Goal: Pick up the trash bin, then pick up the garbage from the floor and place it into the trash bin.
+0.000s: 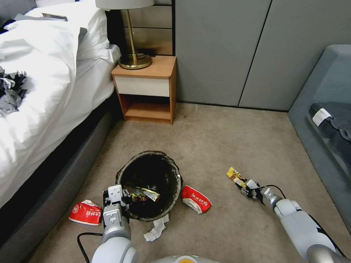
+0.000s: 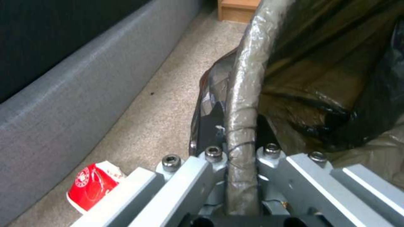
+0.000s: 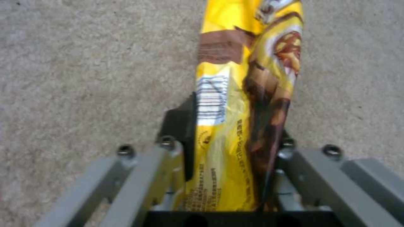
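The trash bin (image 1: 150,184) is sitting on the carpet (image 1: 226,146) in front of us, and our left gripper (image 2: 242,164) is clamping its bag-lined rim at about 7 o'clock. Red-and-white wrappers are lying at the bin's 8 o'clock (image 1: 85,212) and 4 o'clock (image 1: 196,199), a white tissue (image 1: 156,228) at 6. Out at 3 o'clock, our right gripper (image 3: 235,148) is closing on a yellow snack wrapper (image 3: 235,104) on the floor

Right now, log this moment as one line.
left gripper: shut on trash bin rim | right gripper: closing on yellow wrapper | floor: two red wrappers, tissue
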Controlling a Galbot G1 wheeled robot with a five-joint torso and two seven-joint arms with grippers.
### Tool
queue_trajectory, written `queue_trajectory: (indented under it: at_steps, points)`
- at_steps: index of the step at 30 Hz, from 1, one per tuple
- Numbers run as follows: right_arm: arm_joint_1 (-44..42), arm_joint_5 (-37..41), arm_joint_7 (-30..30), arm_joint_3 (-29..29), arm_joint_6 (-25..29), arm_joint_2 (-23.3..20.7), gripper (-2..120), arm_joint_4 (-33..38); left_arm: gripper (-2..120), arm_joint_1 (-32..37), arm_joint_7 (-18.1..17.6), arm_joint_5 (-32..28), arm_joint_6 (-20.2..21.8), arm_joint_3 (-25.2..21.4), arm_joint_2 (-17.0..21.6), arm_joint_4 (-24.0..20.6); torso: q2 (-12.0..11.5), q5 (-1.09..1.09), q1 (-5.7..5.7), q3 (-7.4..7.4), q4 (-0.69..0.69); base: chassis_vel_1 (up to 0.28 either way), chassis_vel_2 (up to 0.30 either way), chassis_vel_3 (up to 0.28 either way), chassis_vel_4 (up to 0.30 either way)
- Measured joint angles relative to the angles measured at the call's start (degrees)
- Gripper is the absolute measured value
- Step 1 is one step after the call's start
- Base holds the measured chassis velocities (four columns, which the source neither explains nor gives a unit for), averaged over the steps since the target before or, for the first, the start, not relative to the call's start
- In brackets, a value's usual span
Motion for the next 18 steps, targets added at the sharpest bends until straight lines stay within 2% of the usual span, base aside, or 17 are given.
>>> queue_trajectory:
  at_steps: [5, 6, 10, 13, 15, 17, 18]
  points:
    - [-1.2, 3.17, 1.95, -0.83, -0.13, 0.08, 3, 1.64, 0, -0.11, -0.01, -0.04, 0.02, 0.02, 0.0, 0.06, -0.01, 0.03, 0.01, 0.01, 0.03, 0.0, 0.0, 0.0, 0.0]
    - [-1.76, 4.48, 2.2, -1.06, -0.2, 0.1, 0, 2.46, 0, -0.14, -0.01, -0.04, 0.02, 0.0, 0.02, 0.13, -0.01, 0.02, 0.01, 0.02, -0.03, 0.0, 0.0, 0.0, 0.0]
    - [-3.97, 8.86, 3.11, -1.81, -0.25, 0.23, 0, 6.52, 0, -0.24, -0.02, -0.05, 0.02, 0.05, 0.03, 0.22, -0.01, -0.07, 0.01, 0.01, -0.06, 0.0, 0.0, 0.0, 0.0]
    - [-5.01, 10.6, 3.77, -2.21, -0.23, 0.34, 0, 8.41, 0, -0.26, -0.02, -0.05, 0.03, 0.14, 0.03, 0.26, -0.01, -0.05, 0.01, 0.01, -0.06, 0.0, 0.0, 0.0, 0.0]
    - [-6.23, 12.33, 4.85, -2.37, 0.12, 0.62, 0, 11.19, 0, -0.25, -0.02, -0.05, 0.03, 0.14, 0.03, 0.27, -0.01, -0.06, 0.01, 0.01, -0.05, 0.0, 0.0, 0.0, 0.0]
    - [-8.37, 15.14, 6.34, -2.4, 0.59, 0.73, 0, 16.83, 0, -0.12, -0.02, -0.05, 0.03, 0.14, 0.06, 0.21, -0.01, -0.06, 0.01, 0.01, -0.04, 0.0, 0.0, 0.0, 0.0]
    - [-8.37, 15.14, 6.34, -2.4, 0.59, 0.73, 0, 16.83, 0, -0.12, -0.02, -0.05, 0.03, 0.14, 0.06, 0.21, -0.01, -0.06, 0.01, 0.01, -0.04, 0.0, 0.0, 0.0, 0.0]
